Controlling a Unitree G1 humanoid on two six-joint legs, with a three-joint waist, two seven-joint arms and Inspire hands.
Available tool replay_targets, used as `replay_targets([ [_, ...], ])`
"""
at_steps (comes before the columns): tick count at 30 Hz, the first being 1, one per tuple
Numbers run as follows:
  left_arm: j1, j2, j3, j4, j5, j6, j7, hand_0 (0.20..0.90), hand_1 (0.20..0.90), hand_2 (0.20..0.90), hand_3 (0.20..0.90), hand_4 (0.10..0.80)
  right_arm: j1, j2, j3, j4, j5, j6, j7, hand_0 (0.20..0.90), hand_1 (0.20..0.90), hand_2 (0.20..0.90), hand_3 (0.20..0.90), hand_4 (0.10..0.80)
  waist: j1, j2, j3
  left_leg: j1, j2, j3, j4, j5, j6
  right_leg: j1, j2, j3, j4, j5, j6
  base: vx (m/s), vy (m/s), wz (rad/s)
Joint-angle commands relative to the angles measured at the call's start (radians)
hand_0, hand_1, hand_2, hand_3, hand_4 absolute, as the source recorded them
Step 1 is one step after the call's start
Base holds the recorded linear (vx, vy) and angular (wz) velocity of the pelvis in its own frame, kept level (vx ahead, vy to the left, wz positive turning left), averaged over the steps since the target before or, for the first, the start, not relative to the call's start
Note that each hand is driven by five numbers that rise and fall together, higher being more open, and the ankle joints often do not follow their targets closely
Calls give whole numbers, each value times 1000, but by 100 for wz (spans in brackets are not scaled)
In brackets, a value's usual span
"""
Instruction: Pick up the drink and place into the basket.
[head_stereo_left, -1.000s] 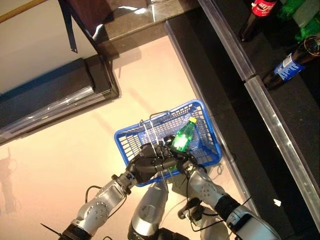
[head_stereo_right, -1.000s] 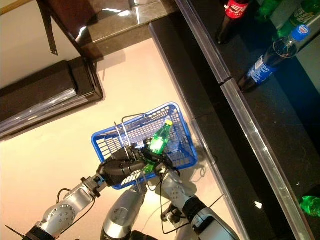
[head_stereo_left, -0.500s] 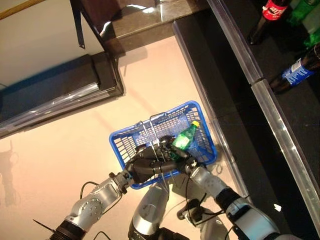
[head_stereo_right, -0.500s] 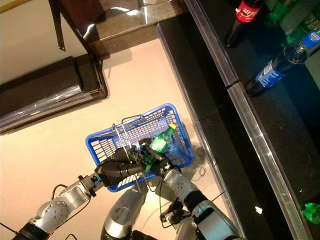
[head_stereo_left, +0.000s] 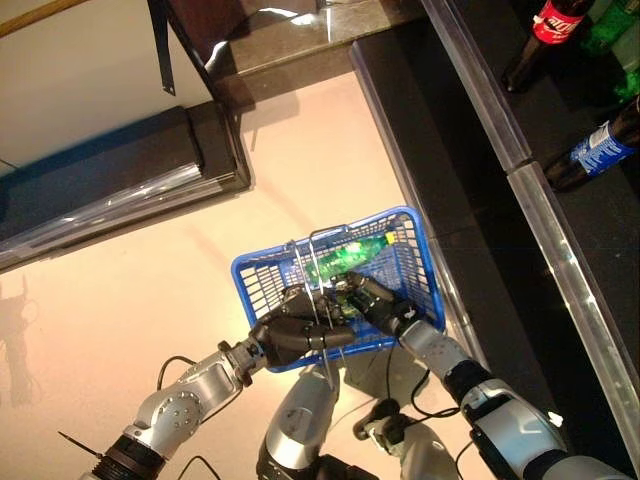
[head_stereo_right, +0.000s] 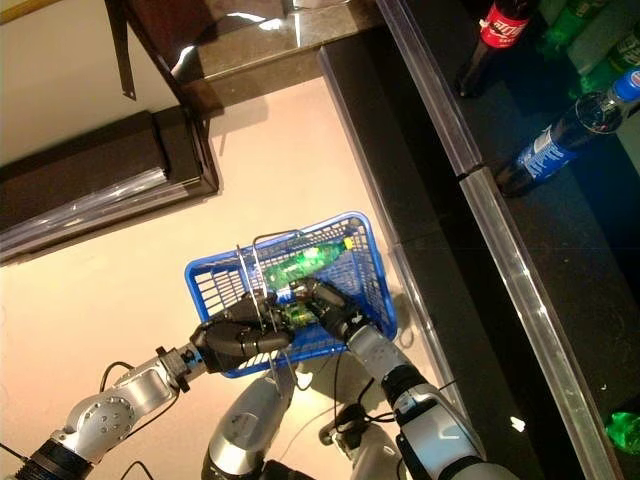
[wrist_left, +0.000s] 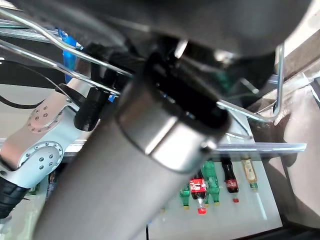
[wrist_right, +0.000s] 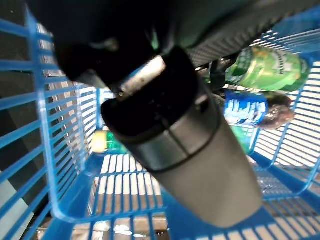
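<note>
The green bottle (head_stereo_left: 345, 259) with a yellow cap lies level inside the blue basket (head_stereo_left: 417, 246), across its far half. Its cap also shows in the right wrist view (wrist_right: 100, 141). My right hand (head_stereo_left: 368, 296) is inside the basket, just on the near side of the bottle, open with its thumb (wrist_right: 185, 145) straight and not round the bottle. My left hand (head_stereo_left: 292, 330) is shut on the basket's wire handles (head_stereo_left: 298, 268) and holds the basket up in front of me. More drinks (wrist_right: 252, 106) lie on the basket's floor.
A dark shelf with a metal front rail (head_stereo_left: 545, 235) runs along the right. On it stand a red-labelled bottle (head_stereo_left: 540, 32) and a blue-labelled bottle (head_stereo_left: 598, 152). A low dark cabinet (head_stereo_left: 110, 190) stands at the upper left.
The green bottle was tilted up in my right hand; now it lies flat in the basket. My right hand has let it go and sits lower inside the basket.
</note>
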Motion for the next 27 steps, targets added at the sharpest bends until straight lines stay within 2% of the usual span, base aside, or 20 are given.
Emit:
replay_targets([
  [1,-88,-110,51,-470,-143,-122,-264,300,300,300,200,100,-82,15,-8,-93,31,-34,81,900,900,900,900,800,-10,40,-32,47,-34,18,68,-124,95,-56,4,8,-40,215,-20,0,0,0],
  [14,-62,-133,70,-443,-102,-121,-236,300,300,300,200,100,3,8,8,-261,17,-120,103,900,900,900,900,800,-33,14,-25,50,-16,43,61,-123,94,-65,13,20,-42,223,-14,0,0,0],
  [21,-24,-154,77,-401,-31,-161,-193,300,300,300,200,100,105,-1,56,-444,-42,-161,121,900,900,900,900,800,-56,-7,-29,61,-4,57,49,-121,91,-58,28,31,-61,226,-13,0,0,0],
  [24,10,-170,83,-352,21,-205,-124,300,300,300,200,100,207,-9,78,-570,-123,-169,147,900,900,900,900,800,-80,-23,-42,74,10,73,40,-120,90,-52,39,44,-76,230,-8,-43,10,-11],
  [25,23,-177,87,-333,34,-217,-117,300,300,300,200,100,241,-18,77,-602,-161,-171,153,900,900,900,900,800,-89,-22,-49,68,15,78,35,-96,92,-53,46,36,-94,254,-18,-90,36,-9],
  [27,52,-187,92,-294,61,-247,-94,300,300,300,200,100,310,-37,83,-662,-208,-176,178,900,900,900,900,800,-107,-34,-64,81,26,93,25,-97,90,-43,58,50,-114,255,-16,-45,21,-12],
])
